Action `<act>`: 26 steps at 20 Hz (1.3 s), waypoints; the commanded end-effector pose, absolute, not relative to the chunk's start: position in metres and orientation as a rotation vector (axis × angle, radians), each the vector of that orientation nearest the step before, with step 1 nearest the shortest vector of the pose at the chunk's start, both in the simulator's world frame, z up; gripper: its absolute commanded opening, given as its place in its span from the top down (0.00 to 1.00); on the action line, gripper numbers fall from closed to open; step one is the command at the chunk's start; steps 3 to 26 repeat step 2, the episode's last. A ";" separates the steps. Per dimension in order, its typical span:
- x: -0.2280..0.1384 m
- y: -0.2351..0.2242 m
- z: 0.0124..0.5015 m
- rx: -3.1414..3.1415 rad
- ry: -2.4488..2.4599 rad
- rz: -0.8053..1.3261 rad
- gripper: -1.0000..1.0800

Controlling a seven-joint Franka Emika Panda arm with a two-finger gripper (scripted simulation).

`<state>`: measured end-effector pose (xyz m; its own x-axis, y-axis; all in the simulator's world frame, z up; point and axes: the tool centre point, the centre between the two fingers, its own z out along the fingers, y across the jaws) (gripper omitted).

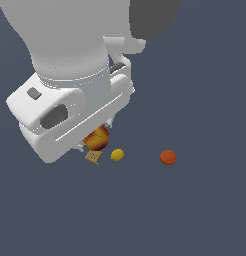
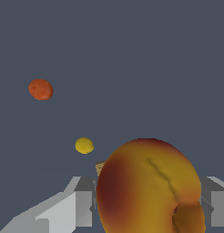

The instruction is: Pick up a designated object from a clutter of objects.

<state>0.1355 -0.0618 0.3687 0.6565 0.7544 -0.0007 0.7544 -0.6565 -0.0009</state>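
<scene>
The arm is smooth, matte white, built from fat rounded cylinders, with a dark grey cap on the upper joint. Its boxy white hand housing has rounded corners, a dark grey oval inset, a small dark grey rectangular pad and a long shallow groove along one face. The pincer has pale grey, blocky fingers with flat, bevelled faces.

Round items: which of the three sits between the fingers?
The mottled red-and-yellow peach-like fruit, flanked by the grey fingers in the wrist view. The plain yellow ball and the orange-red ball lie apart on the floor.
</scene>
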 end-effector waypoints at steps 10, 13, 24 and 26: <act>0.137 -0.062 0.371 -2.859 -1.302 0.000 1.00; 0.137 -0.062 0.371 -2.859 -1.302 0.000 1.00; 0.137 -0.062 0.371 -2.859 -1.302 0.000 1.00; 0.137 -0.062 0.371 -2.859 -1.302 0.000 1.00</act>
